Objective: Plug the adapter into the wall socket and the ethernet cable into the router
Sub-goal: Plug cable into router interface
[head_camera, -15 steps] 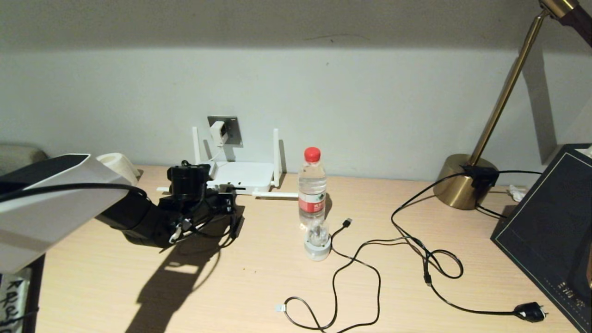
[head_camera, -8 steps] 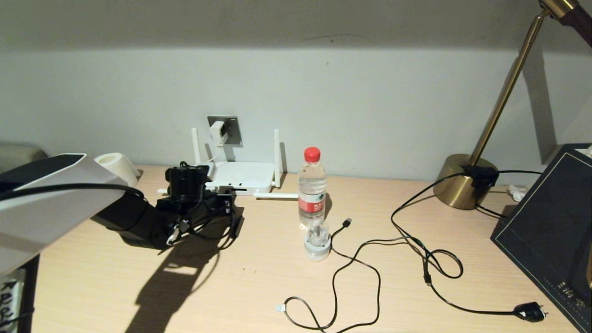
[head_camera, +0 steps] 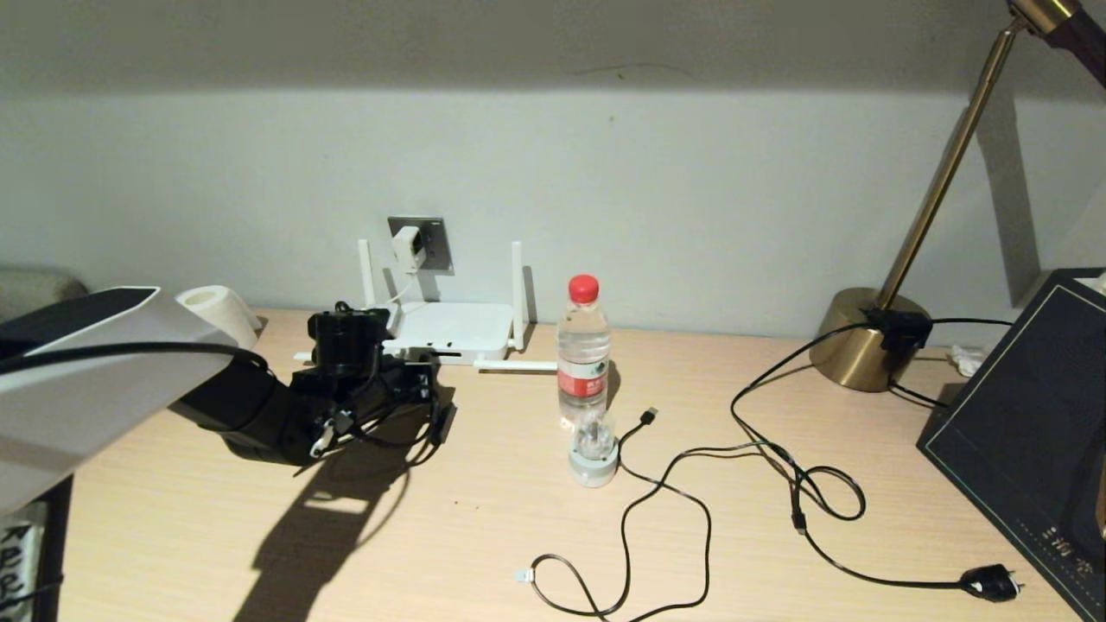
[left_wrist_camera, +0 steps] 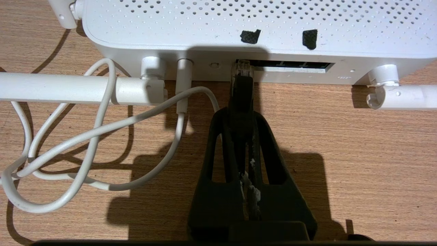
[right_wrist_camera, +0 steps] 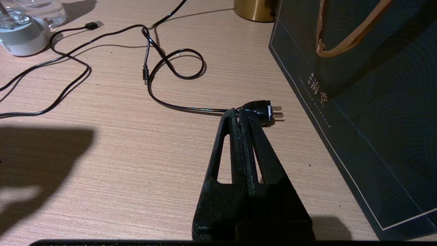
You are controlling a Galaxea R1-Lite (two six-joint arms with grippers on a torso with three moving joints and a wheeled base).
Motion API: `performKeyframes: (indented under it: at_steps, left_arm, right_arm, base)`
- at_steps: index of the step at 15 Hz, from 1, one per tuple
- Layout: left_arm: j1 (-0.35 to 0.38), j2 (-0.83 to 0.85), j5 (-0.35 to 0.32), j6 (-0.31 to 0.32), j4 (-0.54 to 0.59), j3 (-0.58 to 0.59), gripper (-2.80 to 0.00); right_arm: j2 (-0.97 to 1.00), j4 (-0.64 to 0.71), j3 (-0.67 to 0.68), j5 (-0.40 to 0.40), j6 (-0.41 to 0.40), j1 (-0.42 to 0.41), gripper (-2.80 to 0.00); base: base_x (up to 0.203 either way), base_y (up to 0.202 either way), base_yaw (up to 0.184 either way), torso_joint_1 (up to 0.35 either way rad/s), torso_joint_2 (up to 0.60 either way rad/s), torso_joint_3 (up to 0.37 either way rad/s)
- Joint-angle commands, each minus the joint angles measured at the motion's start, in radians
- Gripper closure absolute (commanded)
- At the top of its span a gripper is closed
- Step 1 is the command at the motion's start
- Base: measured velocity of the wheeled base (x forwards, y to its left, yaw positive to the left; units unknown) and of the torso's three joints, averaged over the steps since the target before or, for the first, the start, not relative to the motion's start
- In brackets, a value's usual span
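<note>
**Q:** Where did the connector sit relative to the port at that point?

**A:** My left gripper (left_wrist_camera: pixel 241 116) was clamped tight on the black boot of the ethernet cable (left_wrist_camera: pixel 241 97), and the clear tip was right at the mouth of the router's (left_wrist_camera: pixel 259 20) port strip, at the end of the row nearest the white power lead. Whether it had clicked home or was only touching the lip, I couldn't tell. The plug's long axis ran straight out from between my fingers and square into the router's port edge, so the coming move, as I judged it, was a plain push along that line with no sideways correction.

**Q:** And the other half of the job?

**A:** The adapter (head_camera: pixel 404 245) was already seated in the wall socket (head_camera: pixel 432 243), on the wall above the router, its cord (left_wrist_camera: pixel 102 130) looping down beside my fingers to the router's edge.

**Q:** Could your right arm have helped?

**A:** No. My right gripper (right_wrist_camera: pixel 241 114) was pinched shut on nothing, well apart from the router, hovering over the desk (right_wrist_camera: pixel 102 153) just short of the black plug (right_wrist_camera: pixel 260 111) beside the dark bag (right_wrist_camera: pixel 358 85). The left was the nearer by far.
</note>
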Motion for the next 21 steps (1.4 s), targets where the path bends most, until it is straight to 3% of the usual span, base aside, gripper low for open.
performKeyframes:
  at_steps: [1, 21]
  left_arm:
    - [0.000, 0.003, 0.001, -0.013, -0.003, -0.002, 0.00]
    - [-0.007, 0.029, 0.001, -0.014, -0.003, -0.041, 0.00]
  right_arm:
    - [0.000, 0.001, 0.000, 0.000, 0.000, 0.000, 0.00]
    - [0.002, 0.001, 0.000, 0.000, 0.000, 0.000, 0.00]
  base:
    - [0.000, 0.000, 0.000, 0.000, 0.00, 0.000]
    - [0.000, 0.000, 0.000, 0.000, 0.00, 0.000]
